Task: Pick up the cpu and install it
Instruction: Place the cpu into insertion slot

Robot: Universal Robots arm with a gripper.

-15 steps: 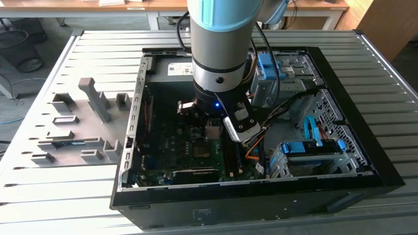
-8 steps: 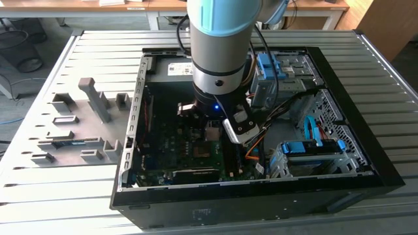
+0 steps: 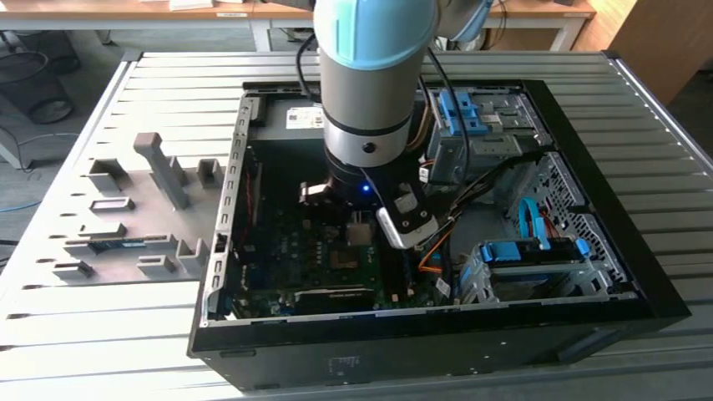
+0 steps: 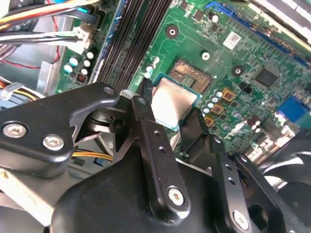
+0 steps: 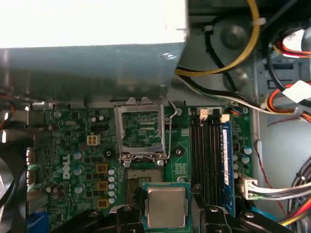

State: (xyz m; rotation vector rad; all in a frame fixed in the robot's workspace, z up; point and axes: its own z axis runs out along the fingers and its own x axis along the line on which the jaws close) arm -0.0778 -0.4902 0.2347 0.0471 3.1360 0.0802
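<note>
- gripper (image 4: 170,103): black, two-fingered, clamped on the cpu (image 4: 175,99); one finger on each of two opposite edges in both wrist views.
- fingers (image 4: 150,141): dark bars with screw heads, their tips pressed against the chip's edges.
- cpu: thin square chip, silvery-grey face up, lying flat between the fingertips; it was held over the motherboard (image 4: 233,43), just beside the bare socket (image 4: 192,75) and not seated in it.
- socket: open, with its contact field exposed; in the first wrist view it lay between the chip (image 5: 166,208) and the socket frame (image 5: 140,128).
- socket frame: hinged metal frame, swung up and open, with its wire lever beside it.
- memory slots (image 5: 206,155): long dark slots running alongside the socket, with a blue one next to them.
- power-supply box (image 5: 92,63): grey metal box beyond the socket frame, with yellow and black cables running out of it.
- arm (image 3: 373,83): grey and light-blue, reaching down into the open computer case (image 3: 390,359).
- computer case: black, lying on its side on a slatted metal table (image 3: 134,334).
- grey fixture tray (image 3: 123,217): on the table, beside the case on the exterior view's left.
</note>
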